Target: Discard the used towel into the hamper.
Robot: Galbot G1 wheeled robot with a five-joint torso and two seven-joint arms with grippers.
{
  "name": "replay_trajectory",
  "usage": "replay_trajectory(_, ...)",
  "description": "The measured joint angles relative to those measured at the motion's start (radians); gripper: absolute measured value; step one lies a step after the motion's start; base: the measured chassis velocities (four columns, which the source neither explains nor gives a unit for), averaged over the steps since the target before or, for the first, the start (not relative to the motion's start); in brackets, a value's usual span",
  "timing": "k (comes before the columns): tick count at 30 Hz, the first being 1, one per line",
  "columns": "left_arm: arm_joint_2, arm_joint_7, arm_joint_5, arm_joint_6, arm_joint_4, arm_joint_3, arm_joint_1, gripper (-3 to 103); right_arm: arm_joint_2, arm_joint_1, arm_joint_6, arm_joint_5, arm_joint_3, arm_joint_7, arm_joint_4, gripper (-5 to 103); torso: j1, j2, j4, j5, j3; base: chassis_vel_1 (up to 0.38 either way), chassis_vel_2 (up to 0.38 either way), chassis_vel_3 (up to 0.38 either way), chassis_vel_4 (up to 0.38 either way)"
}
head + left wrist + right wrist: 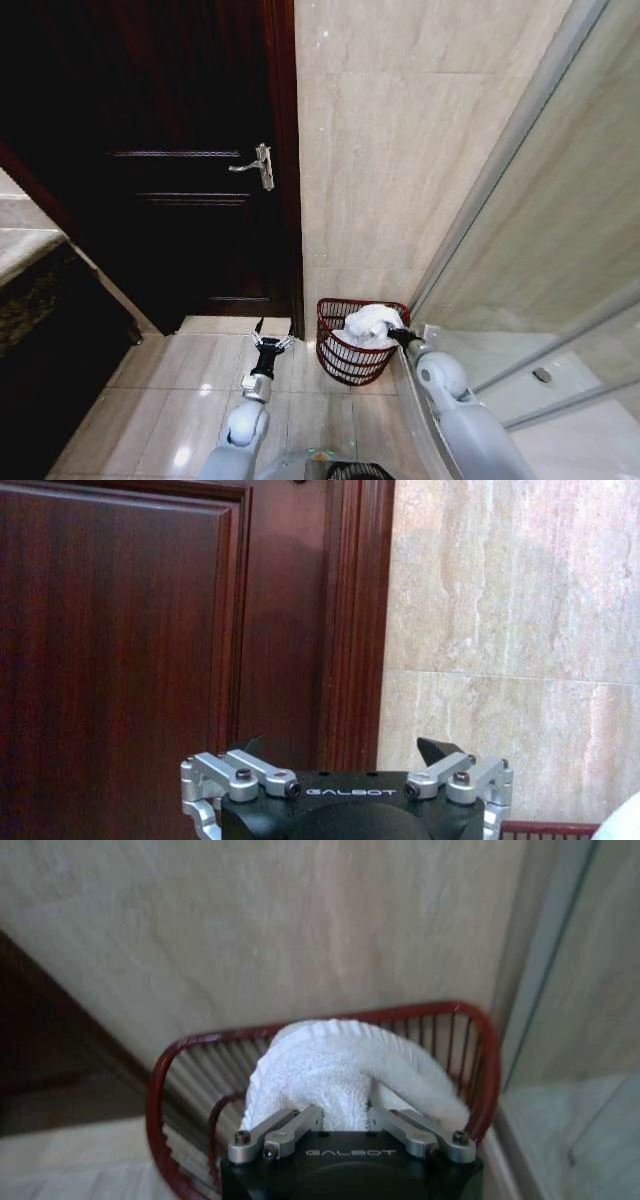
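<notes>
I see the towel (368, 325), white and bunched, heaped over the hamper (340, 362), bulging above its red rim near the side closest to the glass shower panel (540, 250). My right gripper (345, 1119) sits over the hamper, clenched on the towel's fold. The hamper stands on the tiled floor (180, 400) against the marble wall (400, 130). My left gripper (271, 342) hovers beside the hamper, toward the dark wooden door (170, 150), fingers spread and empty.

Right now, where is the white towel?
In the head view, the towel hangs over the hamper against the tiled wall, held by the right pincer, right of the dark door.
</notes>
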Motion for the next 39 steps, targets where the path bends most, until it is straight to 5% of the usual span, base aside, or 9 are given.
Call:
replay_trajectory(4,0.000,-0.010,-0.002,0.005,0.000,-0.004,-0.006,100,-0.056,0.076,-0.035,0.169,-0.072,0.092,-0.052,8,0.000,0.000,0.0001,0.0000,0.000,0.000,0.000,0.000,0.000)
replay_trajectory(12,-0.002,-0.015,-0.024,0.021,0.015,-0.003,-0.028,100,-0.121,0.185,-0.036,0.343,-0.229,0.174,-0.149,8,0.000,0.000,0.0000,0.0000,0.000,0.000,0.000,0.000,0.000)
replay_trajectory(26,0.002,-0.015,-0.035,0.044,0.023,0.001,-0.034,100,-0.079,0.413,-0.038,0.438,-0.408,0.166,-0.381,8,0.000,0.000,0.0001,0.0000,0.000,0.000,0.000,0.000,0.000)
replay_trajectory(39,0.002,-0.014,-0.028,0.045,0.005,-0.001,-0.026,100,-0.020,0.513,-0.036,0.528,-0.426,0.148,-0.548,8,0.000,0.000,0.0001,0.0000,0.000,0.000,0.000,0.000,0.000)
